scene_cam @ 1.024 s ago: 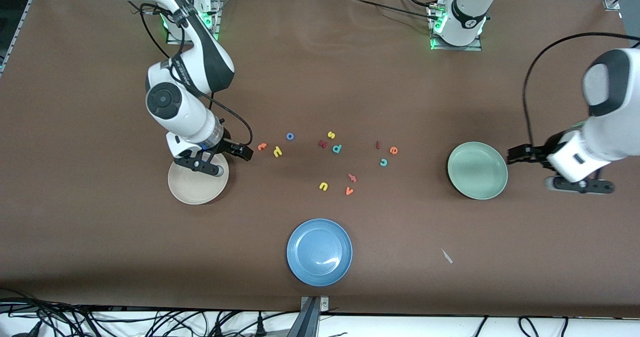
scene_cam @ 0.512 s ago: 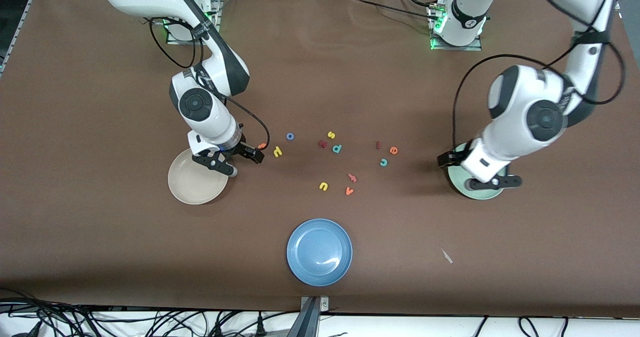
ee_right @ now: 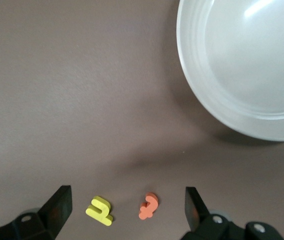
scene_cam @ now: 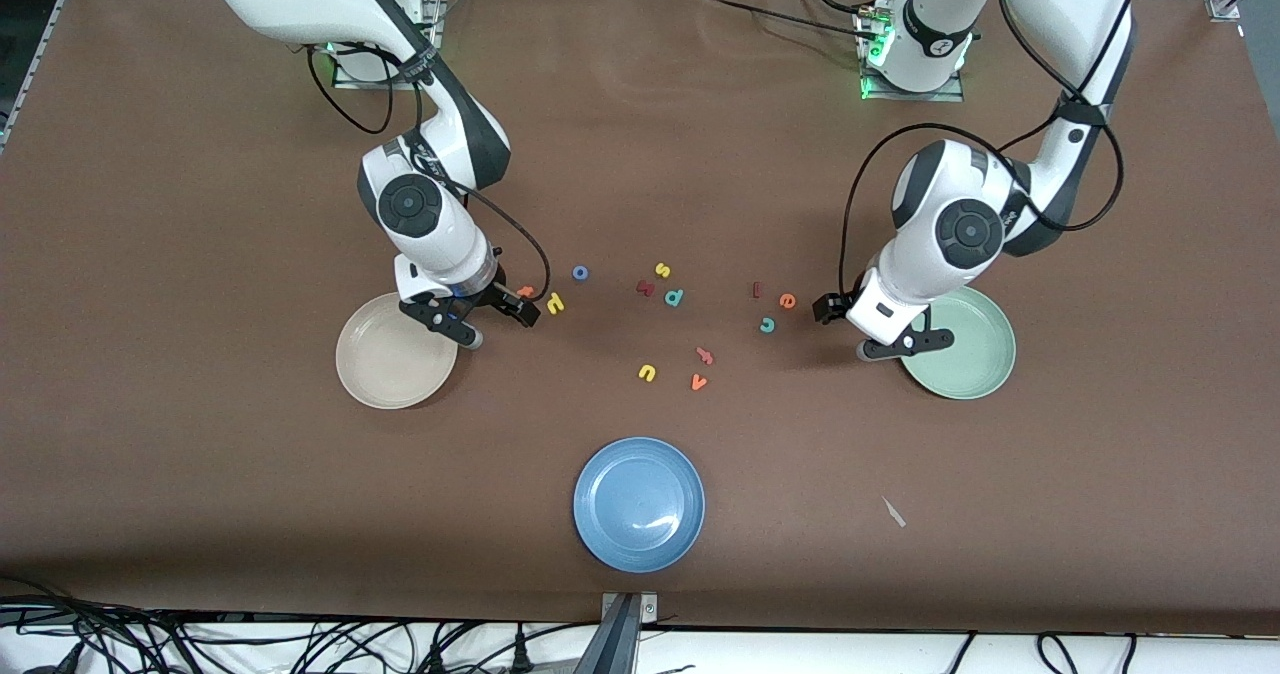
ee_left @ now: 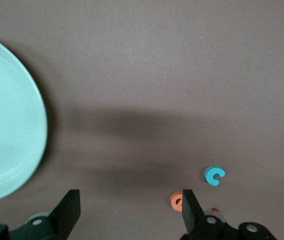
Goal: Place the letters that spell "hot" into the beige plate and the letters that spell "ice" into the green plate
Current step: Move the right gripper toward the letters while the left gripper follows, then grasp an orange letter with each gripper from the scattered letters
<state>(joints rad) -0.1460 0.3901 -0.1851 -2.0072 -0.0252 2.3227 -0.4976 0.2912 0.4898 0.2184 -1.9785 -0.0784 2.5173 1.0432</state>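
Legibly, the only writing on the table is the toy letters themselves.

Toward the right arm's end, the round shallow cream-beige plate (scene_cam: 395, 364) holds nothing. The right gripper (scene_cam: 487, 320) hangs just above the brown table (scene_cam: 200, 504), beside that plate's rim; its fingers (ee_right: 56, 207) are spread wide with nothing between them. In the right wrist view the small orange letter "t" (ee_right: 149, 206) and the small yellow letter "h" (ee_right: 100, 210) lie on the table between the two fingers, untouched. The blue ring-shaped letter "o" (scene_cam: 580, 273) lies near them, toward the table's middle.

Nearest the front camera, the round blue plate (scene_cam: 638, 504) is empty.

Toward the left arm's end lie the dark red bar "i" (scene_cam: 757, 290), the orange letter "e" (scene_cam: 788, 301) and the teal letter "c" (scene_cam: 767, 325), close together. The left gripper (scene_cam: 850, 332) hangs low between these and the round pale sage-green plate (scene_cam: 965, 349), its fingers (ee_left: 69, 212) wide apart and holding nothing. In the left wrist view the "e" sits just beside one finger, the "c" near it. The green plate is empty.
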